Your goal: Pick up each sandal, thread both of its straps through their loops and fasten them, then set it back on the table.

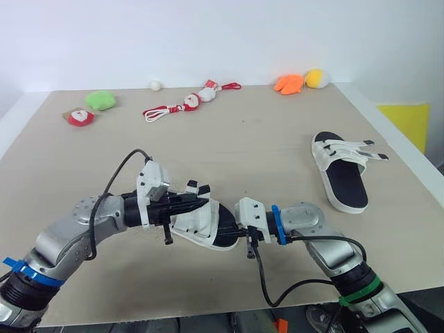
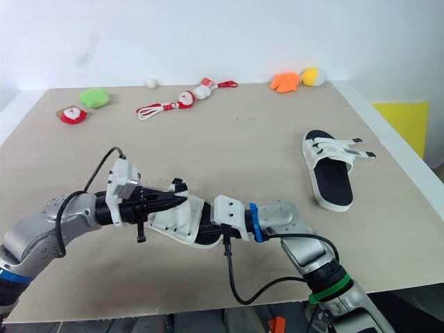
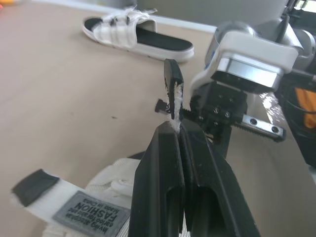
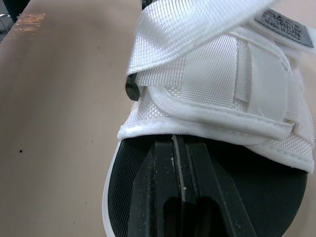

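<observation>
Strap-threading on the near sandal (image 1: 205, 222) is in hand. It sits at the table's (image 1: 243, 139) 6 o'clock edge, between the arms. The left gripper (image 1: 198, 202) is clenched on a black-tipped strap (image 3: 174, 91) end. The right gripper (image 1: 234, 227) is closed too, its fingertips at the edge of the strap band, though the contact is hard to see. Next, the strap tip needs steering into its loop while the right arm steadies the shoe, so alignment matters. A grey label (image 3: 91, 214) on another strap reads "FASHION"; the smaller print above it is illegible. The other sandal (image 1: 340, 173) lies at 2 o'clock, straps loose.
</observation>
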